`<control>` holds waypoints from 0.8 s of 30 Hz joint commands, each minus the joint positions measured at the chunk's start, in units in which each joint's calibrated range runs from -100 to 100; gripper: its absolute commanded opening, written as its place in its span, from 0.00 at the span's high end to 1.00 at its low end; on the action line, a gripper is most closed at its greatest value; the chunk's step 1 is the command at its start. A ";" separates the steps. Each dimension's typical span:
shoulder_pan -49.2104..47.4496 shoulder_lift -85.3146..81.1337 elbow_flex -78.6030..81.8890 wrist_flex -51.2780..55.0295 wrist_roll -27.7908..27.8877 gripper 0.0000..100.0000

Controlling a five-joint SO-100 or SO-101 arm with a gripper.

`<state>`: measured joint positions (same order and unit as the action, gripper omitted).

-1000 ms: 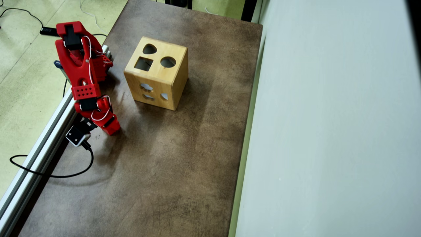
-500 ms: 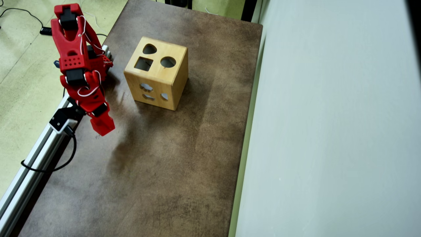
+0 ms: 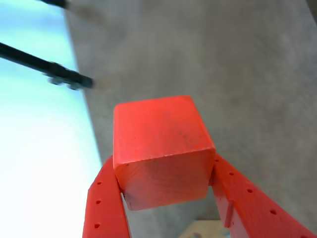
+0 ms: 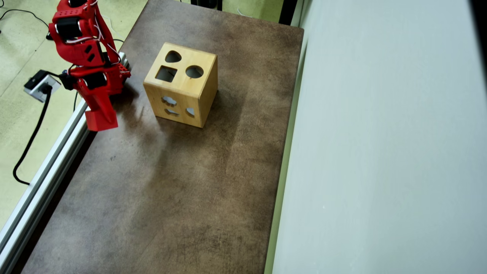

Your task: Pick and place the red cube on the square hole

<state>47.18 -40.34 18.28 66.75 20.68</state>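
The gripper [image 3: 166,191] pinches the cube [image 3: 161,148] between its two red fingers [image 3: 106,203], one pressed to each side face, so the block fills the middle of the wrist view with its top face and one front face showing. Behind it in that view lies the brown table [image 3: 237,74], a pale bright strip runs down the left side, and a dark blurred rod [image 3: 49,72] crosses the upper left corner. From overhead the arm [image 4: 81,45] stands at the table's left edge, folded high, with the gripper [image 4: 101,120] pointing down toward the lower part of the picture; the cube [image 4: 102,121] shows there only as the red block at the very tip, hard to tell from the fingers around it. It hangs above the table's left border, just beside the metal rail [image 4: 49,167] that runs along that edge, and well apart from the box [image 4: 182,97]. The box sits on the table [image 4: 171,190] to the right of the arm, turned a little, its top face carrying three dark cutouts: the square hole [image 4: 166,74] on the left, a round hole [image 4: 194,71] beside it on the right, and a rounded teardrop hole [image 4: 173,57] above the square one. More shaped openings show in the box's front side. The small wrist camera [image 4: 38,85] juts out to the left of the arm over the pale floor [image 4: 23,125], with a black cable [image 4: 28,140] trailing down from it.
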 commanded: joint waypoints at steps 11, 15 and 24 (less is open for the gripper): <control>-10.55 -2.25 -29.02 -0.44 -13.43 0.95; -18.06 -2.25 -28.57 0.92 -14.36 0.95; -34.18 -2.25 -29.11 20.63 -14.36 0.95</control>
<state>17.86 -40.76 -7.81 81.19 6.47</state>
